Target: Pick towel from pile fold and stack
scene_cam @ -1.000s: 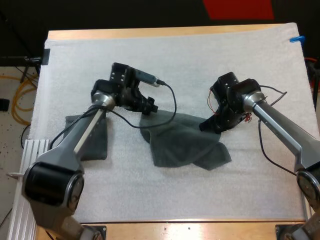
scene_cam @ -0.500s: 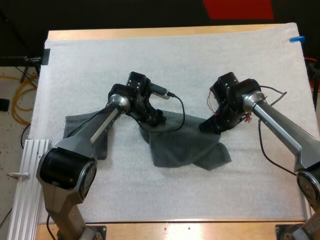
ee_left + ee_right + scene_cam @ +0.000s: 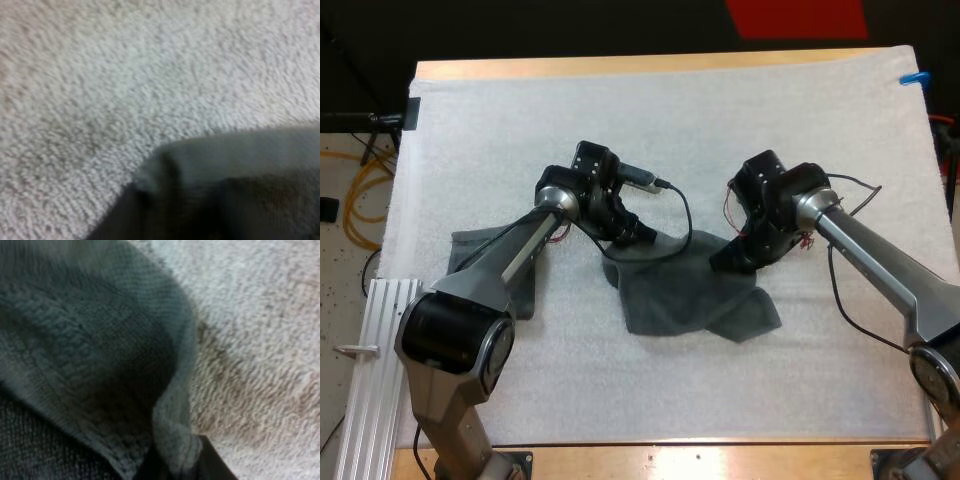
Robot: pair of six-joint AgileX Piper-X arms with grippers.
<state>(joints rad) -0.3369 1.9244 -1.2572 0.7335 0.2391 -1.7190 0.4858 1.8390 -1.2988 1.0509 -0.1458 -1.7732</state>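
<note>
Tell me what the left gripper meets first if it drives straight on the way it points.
Most likely the towel: the left gripper points down at its far edge, with the mat right beside it. Depth is unclear, so it may be touching.

Mat (image 3: 670, 130): white, matt, with a rough, nubbly, fleece-like pile. Crumpled towel (image 3: 690, 290): dark grey-green cloth, matt and soft, its weave a fine raised grain. Second towel (image 3: 518, 295), under the left arm (image 3: 505, 262): the same dull cloth. Table (image 3: 720, 462): pale wood, smooth, faintly satin. Arm tubes (image 3: 880, 265): bare silvery metal, smooth with a soft sheen. Joints (image 3: 450, 345), left gripper (image 3: 638, 232) and right gripper (image 3: 725, 258): black, matt, plastic-looking housings. Rail (image 3: 380, 340) at the table's near left corner: ribbed pale metal, brushed.
</note>
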